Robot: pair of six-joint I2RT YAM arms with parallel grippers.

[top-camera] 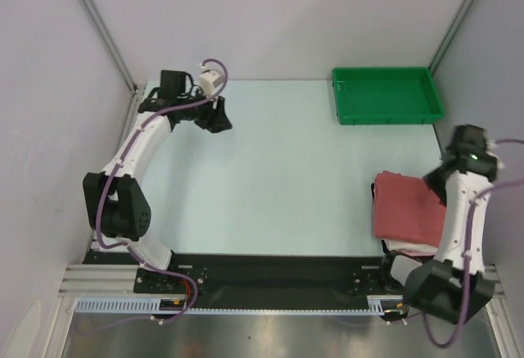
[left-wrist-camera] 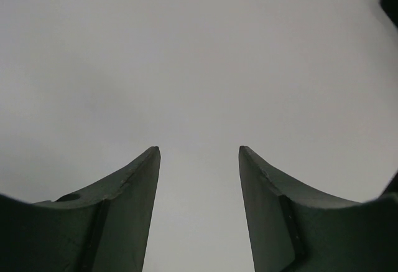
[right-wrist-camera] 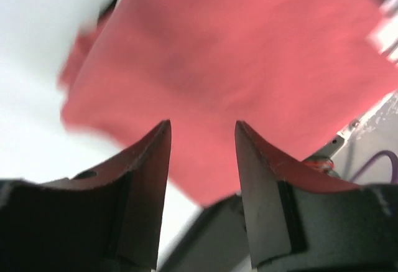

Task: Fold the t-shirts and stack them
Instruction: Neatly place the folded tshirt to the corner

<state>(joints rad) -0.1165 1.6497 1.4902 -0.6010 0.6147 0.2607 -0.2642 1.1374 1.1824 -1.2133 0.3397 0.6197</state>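
Hovering right gripper (right-wrist-camera: 202, 126) over folded salmon-red t-shirt (top-camera: 403, 209) at 4 o'clock — jaws apart, empty, likely lining up a grab; left gripper (left-wrist-camera: 199, 150) moving clear at 11 o'clock, also apart.

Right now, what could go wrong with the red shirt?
1. The folded salmon-red cloth t-shirt lies at the near edge of the pale table beside the right arm's base; a swing may snag it.
2. The right tool hangs open above it; a shallow pinch might lift one layer and undo the fold.
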